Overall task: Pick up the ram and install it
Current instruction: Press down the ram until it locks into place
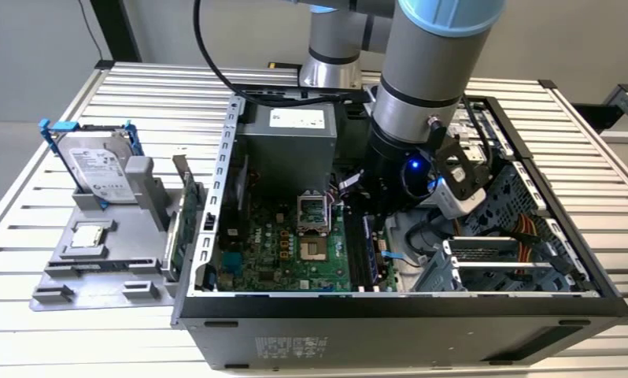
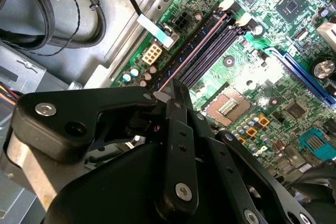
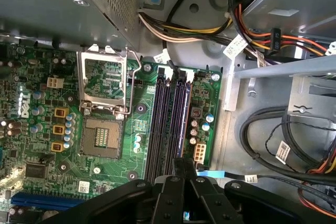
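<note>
The ram [image 3: 183, 119] is a thin blue-green stick standing on edge in one of the black slots [image 3: 164, 124] of the motherboard [image 1: 277, 244]. Its narrow top edge [image 2: 195, 50] runs straight in between my fingertips. My gripper [image 3: 184, 165] sits low inside the open computer case, over the stick, with its fingers closed together on it [image 2: 167, 94]. In the exterior view the gripper [image 1: 375, 224] hangs below the wrist, above the slots, and the ram [image 1: 371, 250] shows as a bluish strip beneath it.
A grey power supply [image 1: 286, 142] stands behind the board, and cable bundles [image 3: 273, 40] and a drive cage [image 1: 503, 260] lie beside the slots. The open CPU socket [image 3: 105, 93] is close by. Outside the case, a grey holder [image 1: 104, 260] carries a hard drive [image 1: 94, 169] and a green card [image 1: 188, 209].
</note>
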